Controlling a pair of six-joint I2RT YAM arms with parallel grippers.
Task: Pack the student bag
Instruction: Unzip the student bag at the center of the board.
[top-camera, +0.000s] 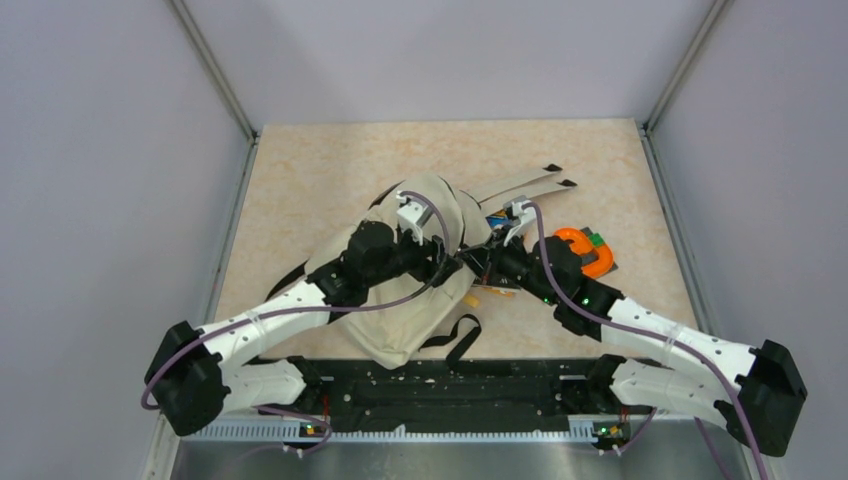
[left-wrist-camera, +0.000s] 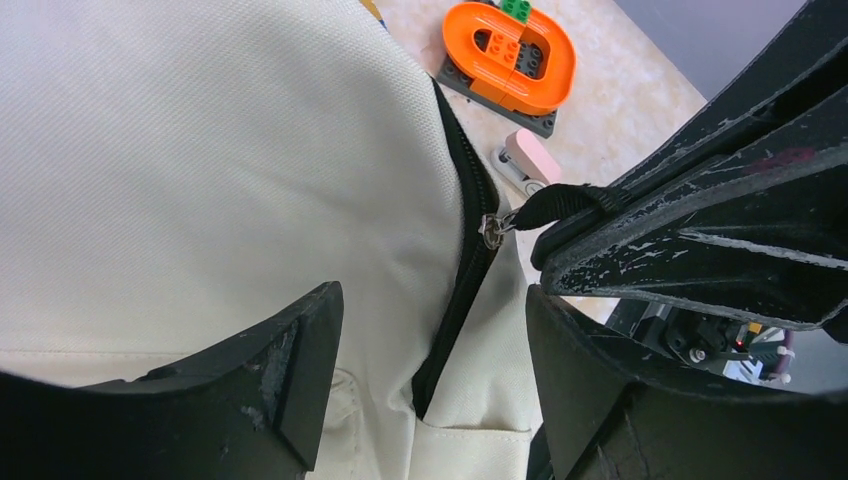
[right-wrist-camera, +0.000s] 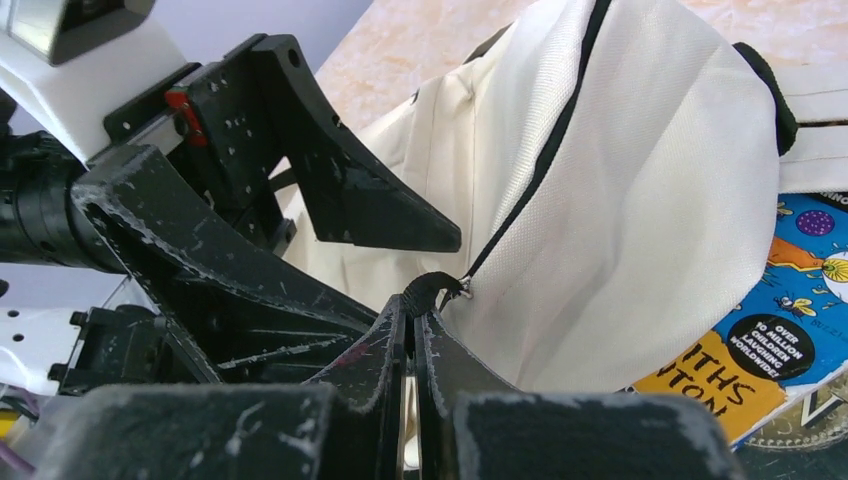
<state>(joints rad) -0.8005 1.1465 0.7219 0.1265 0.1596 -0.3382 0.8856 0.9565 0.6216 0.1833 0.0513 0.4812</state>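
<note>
Fingers (right-wrist-camera: 447, 352) of the right gripper (right-wrist-camera: 416, 312) are pressed together, clamped on the black pull tab (right-wrist-camera: 428, 287), which hangs off the metal zipper slider (right-wrist-camera: 465, 290) just past the tips. The left gripper (left-wrist-camera: 432, 300) is right next to it, fingers (left-wrist-camera: 300, 370) apart and holding nothing; cream fabric and the black zipper track (left-wrist-camera: 462, 170) run through the gap between them. The student bag (right-wrist-camera: 620, 200) lies directly ahead of both sets of fingers, slumped on the table (top-camera: 330, 170), with its zipper line running away from the right fingertips up over the bulge of the bag. Can't tell how much of the track is open on either side of the slider. Beyond and below the bag from the right fingers, a colourful book (right-wrist-camera: 770, 350) lies on the table, partly tucked under the fabric, not inside. Further out from the left fingers are a pink-and-white small item (left-wrist-camera: 532, 158) and an orange block toy (left-wrist-camera: 510, 55), both outside the bag. Judged step: working the zipper to open the main compartment, early in the task, since items look unpacked. The next move calls for a steady pull on the tab along the track while the left fingers close on or press the fabric near the slider, so the soft bag doesn't drag along.
</note>
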